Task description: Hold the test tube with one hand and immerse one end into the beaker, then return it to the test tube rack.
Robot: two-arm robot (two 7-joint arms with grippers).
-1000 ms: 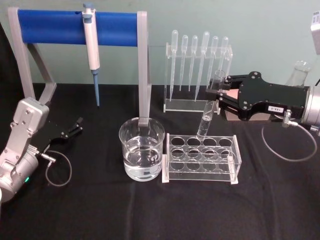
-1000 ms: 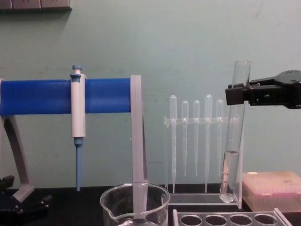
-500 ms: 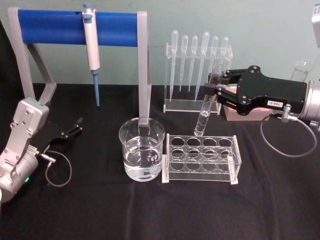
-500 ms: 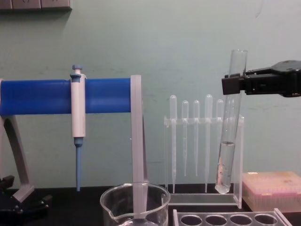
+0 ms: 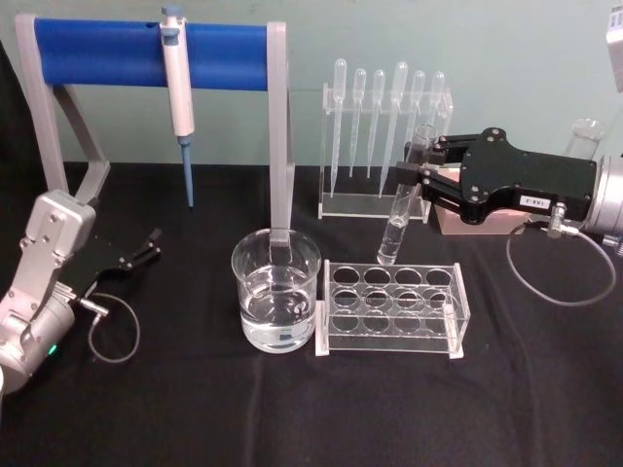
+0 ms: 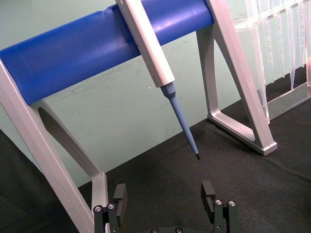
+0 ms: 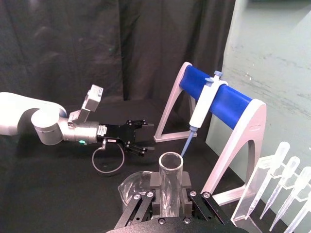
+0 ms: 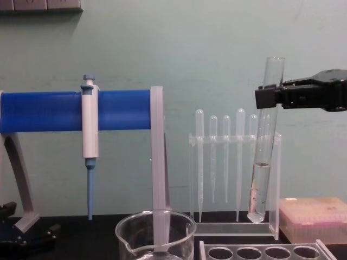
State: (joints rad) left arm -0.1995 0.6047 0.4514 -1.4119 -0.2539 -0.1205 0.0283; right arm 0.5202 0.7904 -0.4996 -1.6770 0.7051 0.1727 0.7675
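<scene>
Here, in the head view, the right arm reaches in level from the worktop's [image 5: 292, 409] right edge, wrist stretched toward the middle. The right pincer [image 5: 417, 180] is pressed on the tube [image 5: 401, 209] near its rim. The tube hangs slightly tilted over the back row of the rack [image 5: 392, 309], clear of it, to the right of the beaker [image 5: 276, 292], which holds clear liquid. The left arm lies by the left edge, its left pincer [image 5: 146, 248] low over the black cloth.

In the left wrist view, that pincer's fingers [image 6: 208, 191] stand spread, holding nothing, facing the pipettor [image 6: 146, 43].

In the right wrist view, the tube's open mouth sits clamped between the two fingers, with a dark curtain [image 7: 97, 48] beyond.

In the chest view, the tube holds a little liquid in its lower part. Its rounded end hangs above the rack, in front of the pipettes [image 8: 226, 157] and the pale green wall [image 8: 190, 49].
</scene>
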